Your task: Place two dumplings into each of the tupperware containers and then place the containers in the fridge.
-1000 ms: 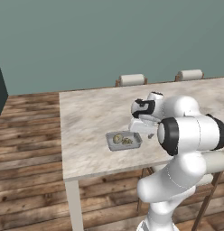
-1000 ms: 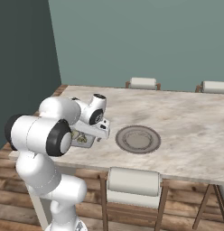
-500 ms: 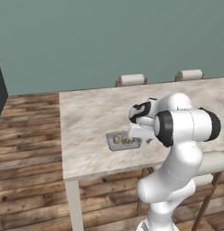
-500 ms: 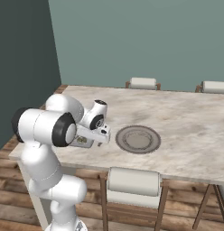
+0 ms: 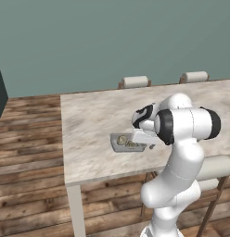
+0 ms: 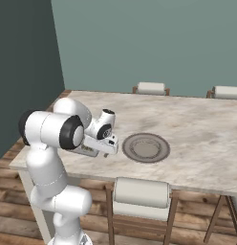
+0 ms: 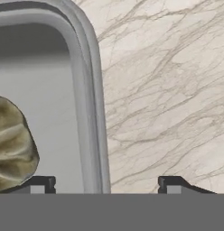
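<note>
A shallow rectangular light-grey tupperware container (image 5: 120, 144) with rounded corners and a raised rim sits on the pale marble-veined tabletop (image 5: 93, 120), near the front edge and toward the left end. Inside it lie lumpy beige-yellowish dumplings (image 5: 125, 141), clustered together; the left base view shows at least 2, though their exact number is hard to tell. In the hand view, 1 dumpling (image 7: 12, 144) lies on the container's floor, close to its raised wall (image 7: 90, 113), with bare marble on the far side of the rim. The gripper (image 7: 106, 184) hangs low over that rim, its 2 dark fingertips (image 7: 40, 183) spread wide, 1 inside the container beside the dumpling and 1 over the bare tabletop, so that the rim passes between them; the fingers hold nothing and whether they touch the rim cannot be told. In the left base view the white arm bends over the container's right end and hides it. In the right base view a corner of the container (image 6: 86, 150) peeps out beneath the hand, and a round brown-rimmed plate (image 6: 145, 147) lies on the tabletop a little to the right of it. A cushioned chair (image 6: 141, 192) is tucked under the near edge, and 2 more chairs (image 5: 135, 82) stand at the far side against the teal wall.
</note>
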Motion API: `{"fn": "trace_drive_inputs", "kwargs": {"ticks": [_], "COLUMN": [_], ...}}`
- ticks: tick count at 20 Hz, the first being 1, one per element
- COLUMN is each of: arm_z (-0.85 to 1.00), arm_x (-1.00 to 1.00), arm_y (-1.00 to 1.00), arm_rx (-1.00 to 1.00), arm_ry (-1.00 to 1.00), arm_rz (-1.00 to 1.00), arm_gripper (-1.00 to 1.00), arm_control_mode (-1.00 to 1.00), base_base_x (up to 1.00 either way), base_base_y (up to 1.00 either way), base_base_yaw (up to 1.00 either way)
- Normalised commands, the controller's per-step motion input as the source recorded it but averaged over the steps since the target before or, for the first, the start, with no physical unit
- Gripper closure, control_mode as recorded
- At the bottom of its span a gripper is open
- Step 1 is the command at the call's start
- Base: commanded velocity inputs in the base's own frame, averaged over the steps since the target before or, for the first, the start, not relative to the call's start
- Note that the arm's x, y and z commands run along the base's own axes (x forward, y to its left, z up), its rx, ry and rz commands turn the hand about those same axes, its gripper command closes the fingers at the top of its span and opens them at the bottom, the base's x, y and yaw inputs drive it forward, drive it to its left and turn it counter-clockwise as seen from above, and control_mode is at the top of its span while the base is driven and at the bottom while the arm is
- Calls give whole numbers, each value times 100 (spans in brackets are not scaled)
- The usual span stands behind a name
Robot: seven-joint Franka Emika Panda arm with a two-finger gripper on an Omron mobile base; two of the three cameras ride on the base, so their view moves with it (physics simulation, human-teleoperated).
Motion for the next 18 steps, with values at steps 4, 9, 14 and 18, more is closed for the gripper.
{"fn": "trace_drive_inputs", "kwargs": {"ticks": [4, 9, 14, 18], "arm_z": [-24, -19, -3, 11], "arm_x": [-3, -31, -31, -44], "arm_y": [5, 11, 39, 28], "arm_rx": [-1, 0, 0, -2], "arm_ry": [0, -2, -12, -11], "arm_rz": [0, -8, -19, -23], "arm_gripper": [100, 100, 100, 100], "arm_control_mode": [-100, -100, -100, -100], "base_base_x": [0, 0, 0, 0], "base_base_y": [0, 0, 0, 0], "base_base_yaw": [0, 0, 0, 0]}}
